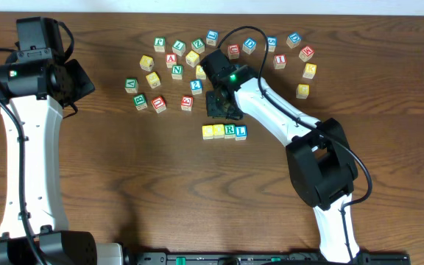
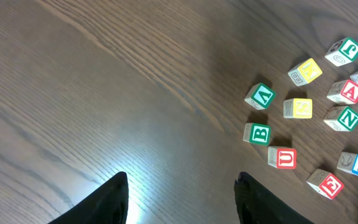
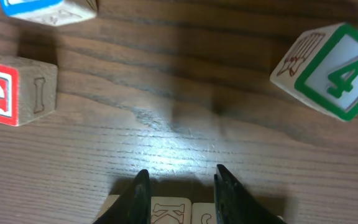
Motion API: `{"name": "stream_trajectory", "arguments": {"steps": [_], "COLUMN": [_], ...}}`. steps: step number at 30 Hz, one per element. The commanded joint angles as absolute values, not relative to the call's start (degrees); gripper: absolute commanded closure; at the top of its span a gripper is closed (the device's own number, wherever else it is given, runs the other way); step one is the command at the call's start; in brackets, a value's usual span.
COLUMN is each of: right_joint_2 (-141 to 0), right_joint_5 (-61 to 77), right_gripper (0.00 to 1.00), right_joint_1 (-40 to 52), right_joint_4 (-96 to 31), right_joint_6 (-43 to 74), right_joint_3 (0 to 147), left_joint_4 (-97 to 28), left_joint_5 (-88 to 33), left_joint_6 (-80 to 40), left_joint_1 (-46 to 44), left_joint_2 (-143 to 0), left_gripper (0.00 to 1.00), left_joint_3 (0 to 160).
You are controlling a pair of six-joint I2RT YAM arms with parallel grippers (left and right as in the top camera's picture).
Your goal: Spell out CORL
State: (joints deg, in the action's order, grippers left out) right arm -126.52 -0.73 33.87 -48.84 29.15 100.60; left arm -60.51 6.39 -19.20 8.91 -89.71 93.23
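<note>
Four cubes stand side by side in a row below the loose pile: a yellow-topped cube (image 1: 209,131), a second yellow-topped cube (image 1: 219,131), the green R cube (image 1: 230,130) and the blue L cube (image 1: 241,132). My right gripper (image 1: 223,107) hovers just behind this row, open and holding nothing. In the right wrist view the right gripper (image 3: 182,177) shows its gap spanning one row cube with a carved K side (image 3: 171,211) and part of its neighbour (image 3: 204,213). My left gripper (image 1: 81,79) is far left, and the left gripper (image 2: 182,179) is open over bare wood.
Loose letter cubes lie scattered behind the row, from a green cube (image 1: 131,85) to a yellow cube (image 1: 302,90). Near my right gripper sit a green 4 cube (image 3: 334,71) and a red-faced cube (image 3: 11,87). A green B cube (image 2: 257,134) and a red U cube (image 2: 283,157) lie right of my left gripper.
</note>
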Motion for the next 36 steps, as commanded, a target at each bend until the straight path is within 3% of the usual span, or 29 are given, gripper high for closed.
{"name": "stream_trajectory", "arguments": {"steps": [1,17,36], "right_joint_2": [-126.7,-126.7,-126.7], "right_joint_5": [-1.0,-0.5,1.3], "right_gripper": [0.72,0.81,0.84], "right_joint_1": [34.9,35.2,35.3], "right_joint_4": [-48.9,-49.8,-51.7], "right_joint_6": [30.4,31.7,31.7], "right_joint_3": [99.5,98.3,98.2], "left_joint_4": [-60.9,-60.9,-60.8], "left_joint_5": [7.1,7.1,7.1], "left_joint_6": [-18.3,-18.3,-18.2], "left_joint_1": [9.1,9.1,9.1], "left_joint_2": [-90.3,-90.3,-90.3], "left_gripper": [0.46,0.45,0.46], "left_joint_3": [93.2,93.2,93.2]}}
